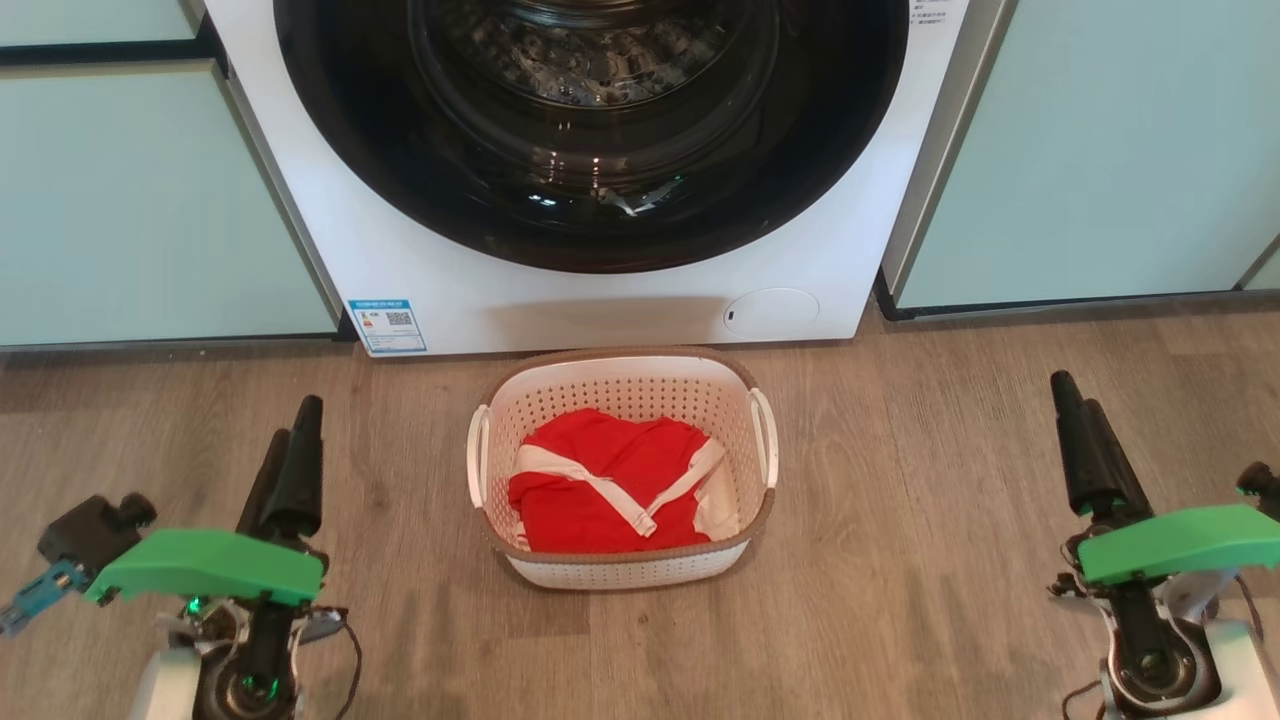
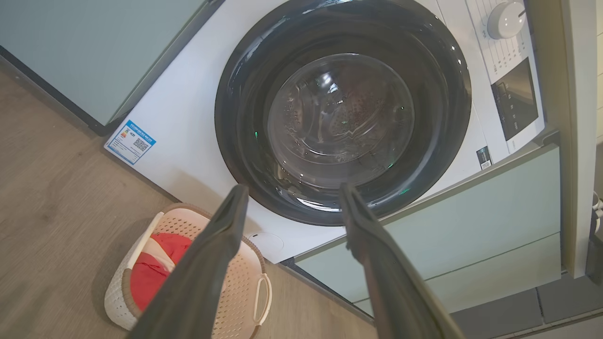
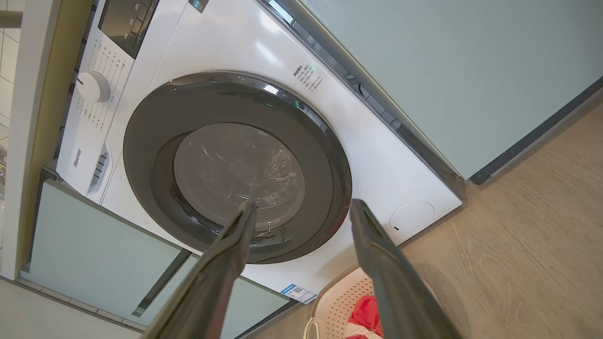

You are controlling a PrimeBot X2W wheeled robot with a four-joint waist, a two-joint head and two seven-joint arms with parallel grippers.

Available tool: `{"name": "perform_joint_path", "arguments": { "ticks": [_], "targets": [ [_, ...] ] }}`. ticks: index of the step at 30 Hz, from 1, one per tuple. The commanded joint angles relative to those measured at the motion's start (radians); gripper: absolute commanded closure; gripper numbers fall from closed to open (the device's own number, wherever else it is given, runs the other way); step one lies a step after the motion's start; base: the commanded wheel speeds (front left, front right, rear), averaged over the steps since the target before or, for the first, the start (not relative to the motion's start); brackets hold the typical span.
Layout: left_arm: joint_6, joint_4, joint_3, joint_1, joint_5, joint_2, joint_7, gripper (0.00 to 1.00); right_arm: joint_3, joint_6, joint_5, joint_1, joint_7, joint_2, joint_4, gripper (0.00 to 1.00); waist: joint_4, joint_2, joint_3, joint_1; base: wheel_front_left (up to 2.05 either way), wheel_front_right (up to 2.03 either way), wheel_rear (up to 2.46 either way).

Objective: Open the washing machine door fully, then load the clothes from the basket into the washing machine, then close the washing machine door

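Your left tool (image 1: 297, 420) and right tool (image 1: 1075, 392) both stand empty with jaws spread, well apart over the wood-grain floor (image 1: 950, 560). Bare planks leave open room on either side of the basket (image 1: 620, 572), a perforated cream tub with a brown rim, just beside the washing machine (image 1: 600, 305) front. Crumpled red clothes (image 1: 600, 480) with white bands lie inside it. The glossy black-rimmed washing machine door (image 1: 330, 150) sits shut, with smooth mint cabinets (image 1: 130, 200) flanking.

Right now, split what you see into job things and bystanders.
Job: washing machine door, shut; washing machine; basket; red and white clothes inside it.
Bystanders: mint-green cabinets; wood floor.
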Motion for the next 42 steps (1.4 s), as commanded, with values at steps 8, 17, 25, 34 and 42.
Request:
{"name": "perform_joint_path", "arguments": {
  "ticks": [8,17,25,34,42],
  "targets": [
    [0.030,-0.044,-0.022,-0.060,0.187,0.049,-0.033,0.00,0.001,0.000,-0.164,-0.064,-0.025,-0.008,-0.013,0.00,0.003,0.0000,-0.003,0.0000,0.00,0.00,0.00],
    [0.061,-0.048,-0.056,-0.066,0.321,0.070,-0.058,0.00,-0.003,0.000,-0.289,-0.069,-0.053,-0.004,0.020,0.00,0.006,0.0000,0.001,0.0000,0.00,0.00,0.00],
    [0.082,-0.035,-0.075,-0.085,0.414,0.084,-0.081,0.00,-0.002,0.000,-0.398,-0.089,-0.079,-0.003,0.041,0.00,0.006,0.0000,0.012,0.0000,0.00,0.00,0.00],
    [0.115,-0.015,-0.083,-0.116,0.516,0.094,-0.107,0.00,0.000,0.000,-0.523,-0.116,-0.105,0.004,0.056,0.00,0.006,0.0000,0.028,0.0000,0.00,0.00,0.00],
    [0.134,-0.009,-0.090,-0.128,0.592,0.103,-0.127,0.00,0.008,0.000,-0.609,-0.131,-0.124,0.008,0.063,0.00,0.009,0.0000,0.034,0.0000,0.00,0.00,0.00]
  ]
}}
